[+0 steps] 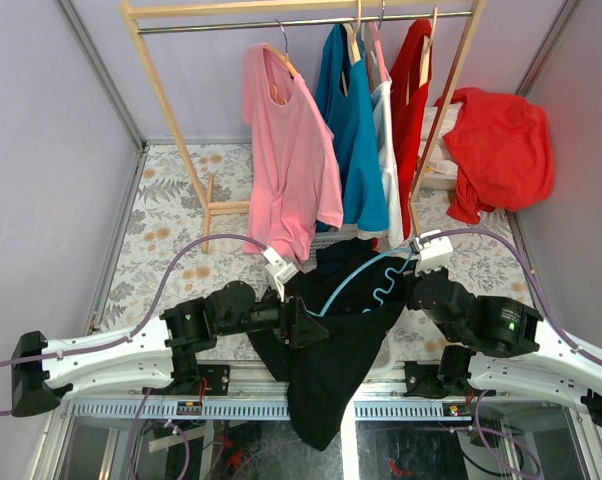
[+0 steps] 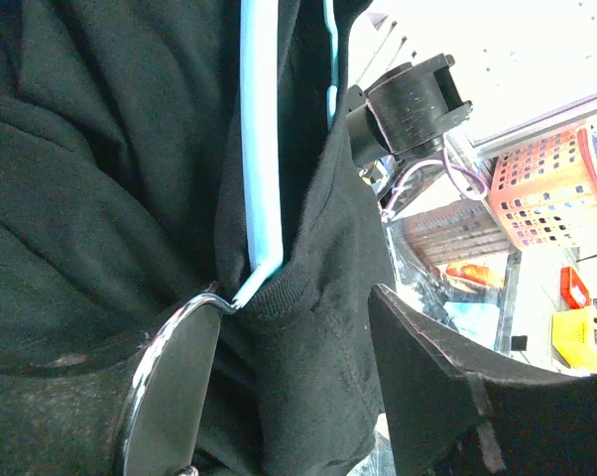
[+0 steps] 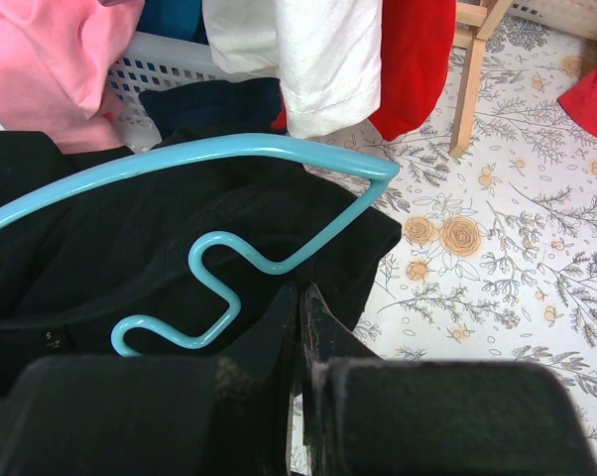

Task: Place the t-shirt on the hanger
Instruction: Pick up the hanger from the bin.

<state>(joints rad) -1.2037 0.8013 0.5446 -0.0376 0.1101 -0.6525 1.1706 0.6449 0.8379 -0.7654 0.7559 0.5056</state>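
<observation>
Black cotton, the short-sleeved t-shirt (image 1: 341,340) lies bunched at the middle of the worktop's near edge, its lower part hanging over that edge between the two arms. The thin light blue plastic hanger (image 3: 209,151) lies on the cloth, and one end lies over a ribbed edge of the shirt. The left pincer (image 2: 291,297) is spread, with a fold of the shirt between its fingers and the hanger's tip just beside one finger. The right pincer (image 3: 298,290) is pressed together against the black cloth, just beside the wavy bar; whether it catches cloth cannot be told. Toward the floral-patterned worktop's (image 1: 171,220) far edge, a pink t-shirt (image 1: 291,160) hangs on a wooden rack (image 1: 171,110).
</observation>
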